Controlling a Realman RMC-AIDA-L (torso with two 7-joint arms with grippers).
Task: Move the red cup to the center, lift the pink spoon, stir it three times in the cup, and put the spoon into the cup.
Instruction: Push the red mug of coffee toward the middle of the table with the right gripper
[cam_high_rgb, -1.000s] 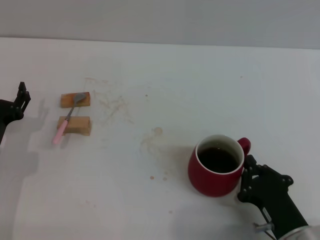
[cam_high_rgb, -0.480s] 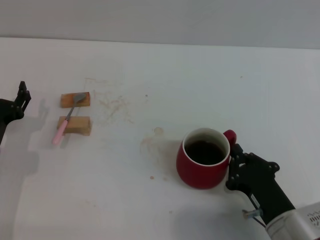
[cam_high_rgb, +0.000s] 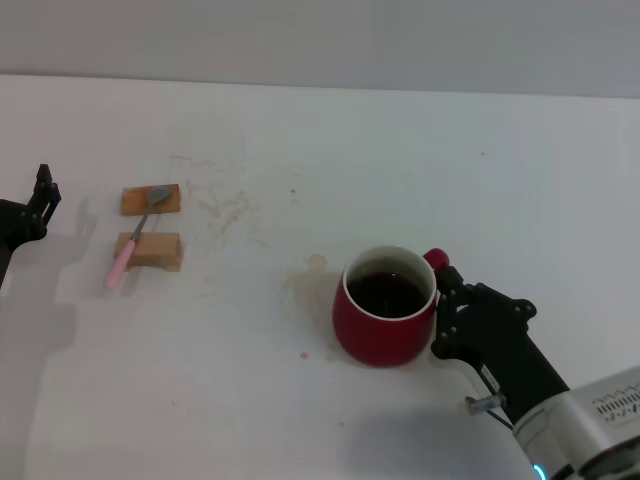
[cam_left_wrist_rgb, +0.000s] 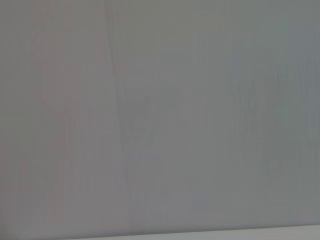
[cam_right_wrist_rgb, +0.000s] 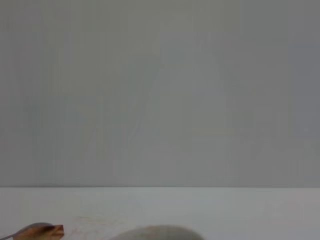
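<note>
Your red cup (cam_high_rgb: 385, 320) now stands upright on the desk (cam_high_rgb: 330, 140) a little right of the middle and toward the near edge; compared with the earlier head frames it has slid left and slightly away from the near edge, from a spot closer to the near right corner. Its small loop handle points to the right and a bit toward the far edge, and dark liquid fills it below the white inner rim. The right gripper (cam_high_rgb: 447, 312) has travelled along with it and sits pressed against the handle side of the cup; its dark fingers (cam_high_rgb: 452, 300) are shut on nothing, so it is pushing the cup, not holding it. The pink spoon (cam_high_rgb: 135, 238) has not shifted: it lies well apart from the cup, near the left edge, bridging two tan wooden blocks (cam_high_rgb: 151, 225), its long axis running from the grey bowl on the far block to the pink handle end pointing toward the near left. The left gripper (cam_high_rgb: 40, 195) is parked at the left edge just as before, near the spoon; you cannot tell how its fingers stand. In the right wrist view, the far block with the spoon bowl (cam_right_wrist_rgb: 35, 231) shows.
</note>
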